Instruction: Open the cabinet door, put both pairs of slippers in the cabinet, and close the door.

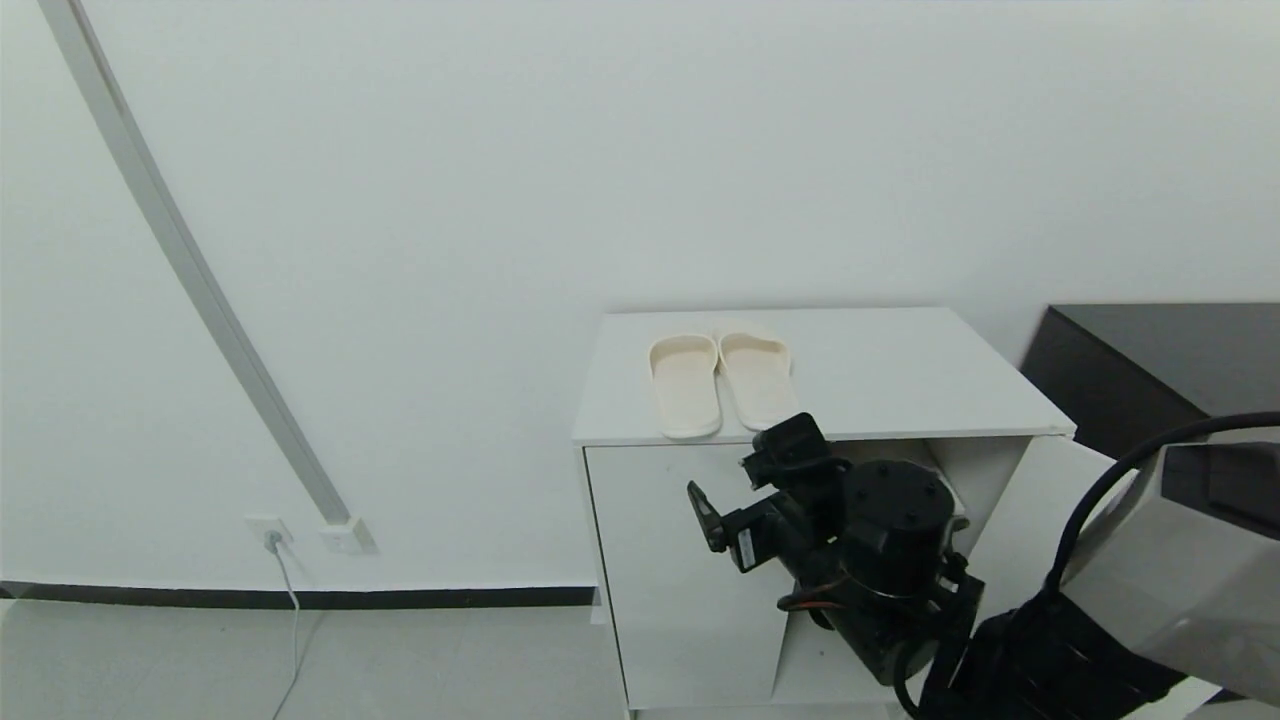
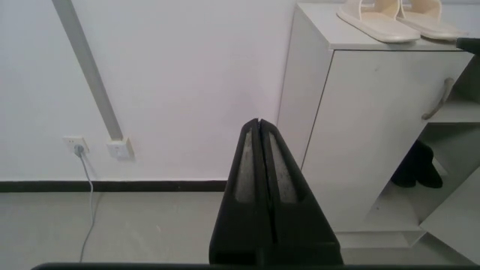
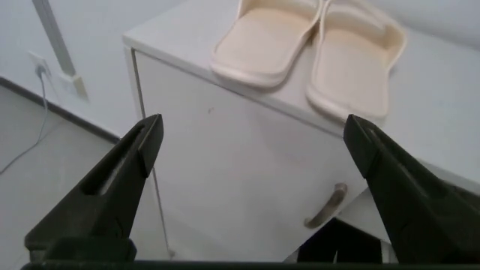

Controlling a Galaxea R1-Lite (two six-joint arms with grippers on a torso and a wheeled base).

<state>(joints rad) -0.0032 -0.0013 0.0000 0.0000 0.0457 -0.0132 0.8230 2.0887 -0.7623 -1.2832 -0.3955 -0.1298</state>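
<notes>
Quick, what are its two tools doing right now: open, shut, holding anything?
Left tool: shut, holding nothing.
Right tool: open, holding nothing, facing the slippers.

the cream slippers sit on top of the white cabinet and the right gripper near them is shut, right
Not quite. The right gripper is open, with its fingers spread wide apart, as the right wrist view shows. The rest holds: the cream slippers do sit on top of the white cabinet.
</notes>
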